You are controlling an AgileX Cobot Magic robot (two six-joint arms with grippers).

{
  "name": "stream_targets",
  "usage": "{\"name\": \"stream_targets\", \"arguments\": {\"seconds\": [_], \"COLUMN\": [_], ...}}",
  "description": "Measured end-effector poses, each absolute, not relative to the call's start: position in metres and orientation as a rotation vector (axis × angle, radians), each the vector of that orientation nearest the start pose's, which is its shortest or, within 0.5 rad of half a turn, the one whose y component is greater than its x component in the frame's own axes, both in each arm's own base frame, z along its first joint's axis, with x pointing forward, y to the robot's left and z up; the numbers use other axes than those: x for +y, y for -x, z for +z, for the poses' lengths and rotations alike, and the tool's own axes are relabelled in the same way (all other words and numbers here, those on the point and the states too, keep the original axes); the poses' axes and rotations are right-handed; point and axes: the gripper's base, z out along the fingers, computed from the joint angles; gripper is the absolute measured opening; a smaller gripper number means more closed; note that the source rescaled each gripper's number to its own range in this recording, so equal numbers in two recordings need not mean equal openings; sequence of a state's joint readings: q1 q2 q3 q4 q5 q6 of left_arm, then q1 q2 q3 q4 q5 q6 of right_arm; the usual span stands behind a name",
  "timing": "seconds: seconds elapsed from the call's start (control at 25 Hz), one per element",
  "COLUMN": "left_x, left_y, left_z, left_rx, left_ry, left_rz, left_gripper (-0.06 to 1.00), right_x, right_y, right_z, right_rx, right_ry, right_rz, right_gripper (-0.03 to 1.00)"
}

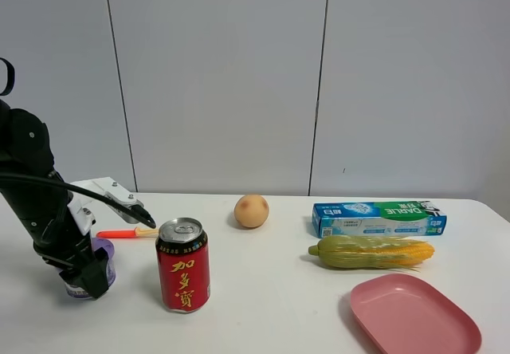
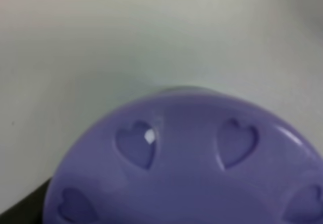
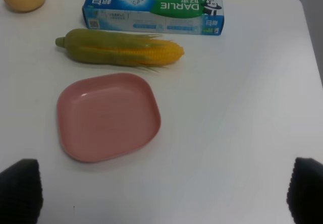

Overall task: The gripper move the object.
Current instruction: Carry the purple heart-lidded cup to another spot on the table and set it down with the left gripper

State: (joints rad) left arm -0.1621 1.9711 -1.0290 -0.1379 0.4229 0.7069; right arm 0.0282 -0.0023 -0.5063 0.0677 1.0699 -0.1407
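The tub with the lilac-purple lid [image 1: 103, 249] stands on the white table at the far left, mostly hidden behind my left arm. My left gripper [image 1: 89, 278] is down at the tub, its black claw covering the tub's front. In the left wrist view the heart-perforated lid [image 2: 186, 158] fills the lower half, very close; the jaws do not show beyond a dark corner, so I cannot tell their state. My right gripper [image 3: 161, 193] is open and empty, its fingertips [image 3: 20, 188] wide apart above the table; it is out of the exterior view.
A red drink can [image 1: 183, 265] stands just right of the tub. An orange-handled tool [image 1: 123, 233] lies behind it. Further right are a peach [image 1: 251, 210], a toothpaste box [image 1: 378, 218], a corn cob [image 1: 373, 252] and a pink plate [image 1: 414, 316].
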Motion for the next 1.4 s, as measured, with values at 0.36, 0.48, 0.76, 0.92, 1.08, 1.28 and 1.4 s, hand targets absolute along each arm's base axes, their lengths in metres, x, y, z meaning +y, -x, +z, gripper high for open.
{"name": "stream_targets", "arguments": {"seconds": [0.36, 0.48, 0.76, 0.92, 1.08, 1.28, 1.4], "left_x": [-0.061, -0.060, -0.093, -0.136, -0.177, -0.227, -0.253], "left_y": [-0.337, -0.327, -0.272, -0.257, -0.248, -0.256, -0.268], "left_z": [0.189, 0.216, 0.289, 0.320, 0.344, 0.332, 0.310], "left_rx": [2.500, 2.468, 2.443, 2.364, 2.226, 2.195, 2.221], "left_ry": [-0.898, -0.845, -0.891, -1.037, -1.158, -1.292, -1.357], "left_rz": [0.031, 0.023, -0.097, -0.175, -0.236, -0.276, -0.278], "left_gripper": [0.01, 0.01, 0.01, 0.01, 0.01, 0.01, 0.01], "right_x": [0.005, 0.005, 0.005, 0.005, 0.005, 0.005, 0.005], "right_y": [0.007, 0.007, 0.007, 0.007, 0.007, 0.007, 0.007], "right_z": [0.278, 0.278, 0.278, 0.278, 0.278, 0.278, 0.278], "right_rx": [2.035, 2.035, 2.035, 2.035, 2.035, 2.035, 2.035], "right_ry": [0.176, 0.176, 0.176, 0.176, 0.176, 0.176, 0.176], "right_rz": [0.011, 0.011, 0.011, 0.011, 0.011, 0.011, 0.011], "right_gripper": [1.00, 1.00, 1.00, 1.00, 1.00, 1.00, 1.00]}}
